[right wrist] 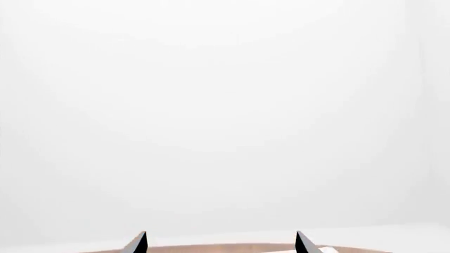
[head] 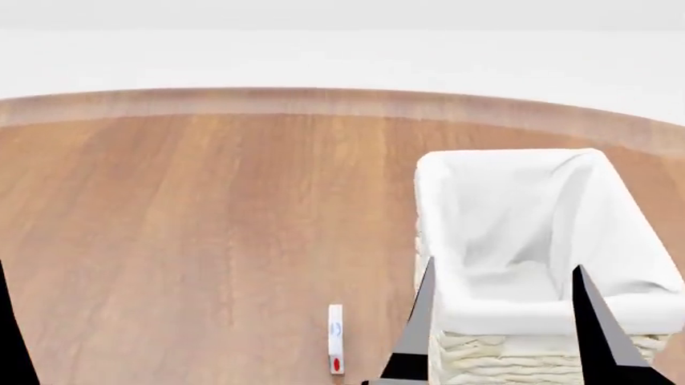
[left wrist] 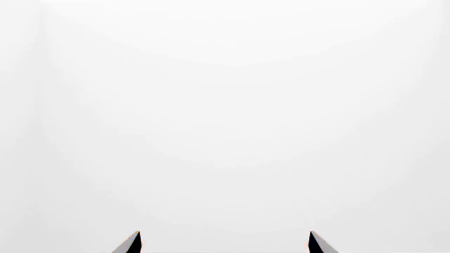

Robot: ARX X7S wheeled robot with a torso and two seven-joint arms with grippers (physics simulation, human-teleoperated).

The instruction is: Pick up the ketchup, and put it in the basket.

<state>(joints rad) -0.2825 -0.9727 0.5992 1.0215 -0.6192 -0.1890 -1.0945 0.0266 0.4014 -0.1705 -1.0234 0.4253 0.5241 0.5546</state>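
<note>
Right gripper (head: pixel 503 321) hangs before the basket (head: pixel 535 233), jaws spread, nothing held. Left gripper (left wrist: pixel 225 243) likewise spread, facing blank wall. No ketchup visible; only a small white stick (head: pixel 335 338) on the table (head: pixel 192 224).

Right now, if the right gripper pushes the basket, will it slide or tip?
Probably it slides rather than tips: the basket looks broad on the smooth wooden table. Its woven wall may flex slightly. The loose white liner could snag a fingertip.
</note>
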